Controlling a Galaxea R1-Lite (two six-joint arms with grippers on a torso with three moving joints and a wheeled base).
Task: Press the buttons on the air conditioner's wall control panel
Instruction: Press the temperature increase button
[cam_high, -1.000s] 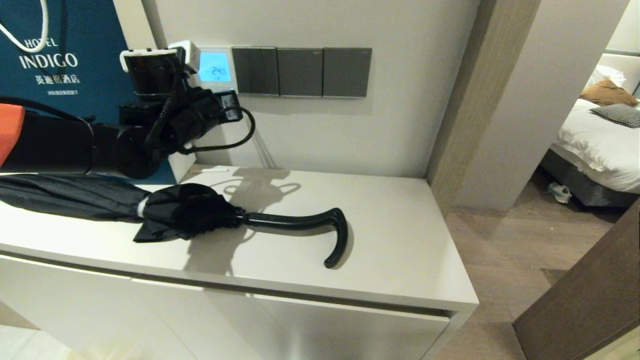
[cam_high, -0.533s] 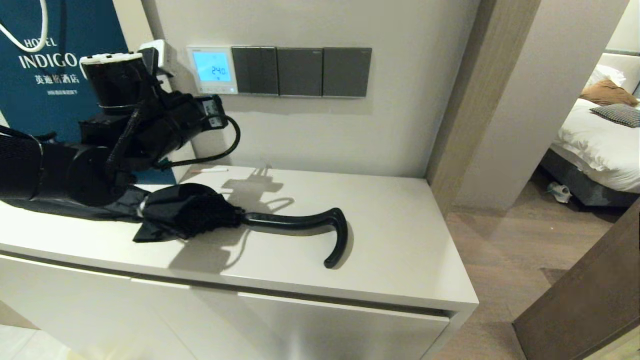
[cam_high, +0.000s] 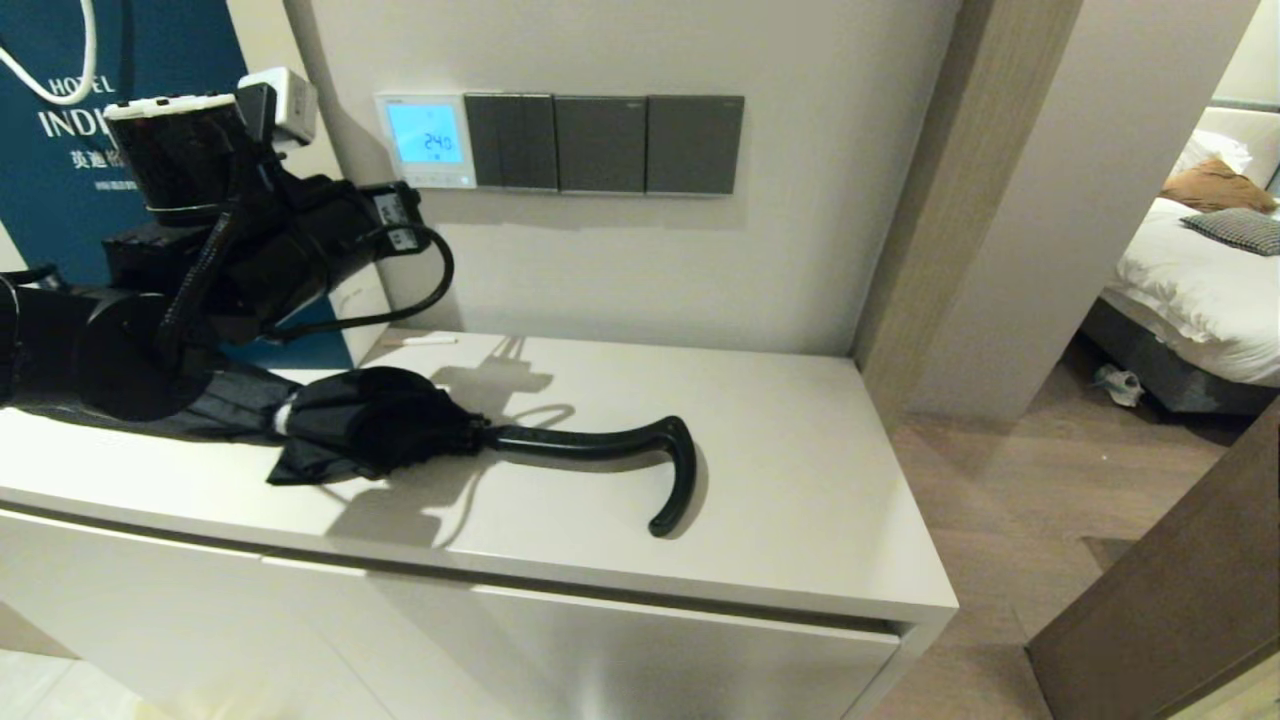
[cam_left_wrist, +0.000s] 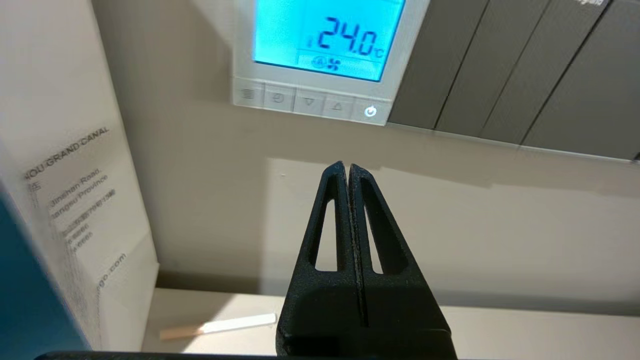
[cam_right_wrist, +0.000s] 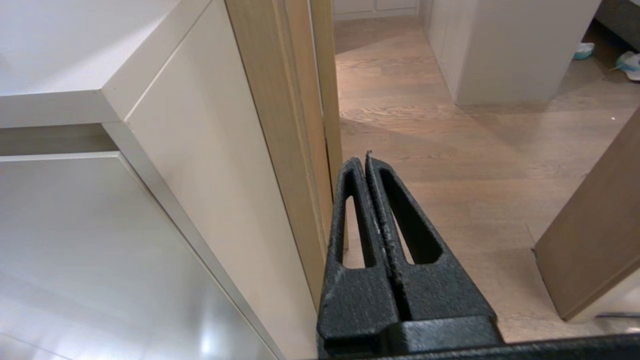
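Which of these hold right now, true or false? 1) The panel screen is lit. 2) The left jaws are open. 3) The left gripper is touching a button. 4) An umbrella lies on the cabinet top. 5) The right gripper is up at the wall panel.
1) The control panel has a lit screen reading 24.0: true.
2) The left gripper has open jaws: false, they are pressed together.
3) The left gripper touches the buttons: false, its tip is short of the wall, below the row.
4) A black umbrella lies on the cabinet top: true.
5) The right gripper is at the panel: false, it hangs low beside the cabinet, jaws shut, over the wooden floor.
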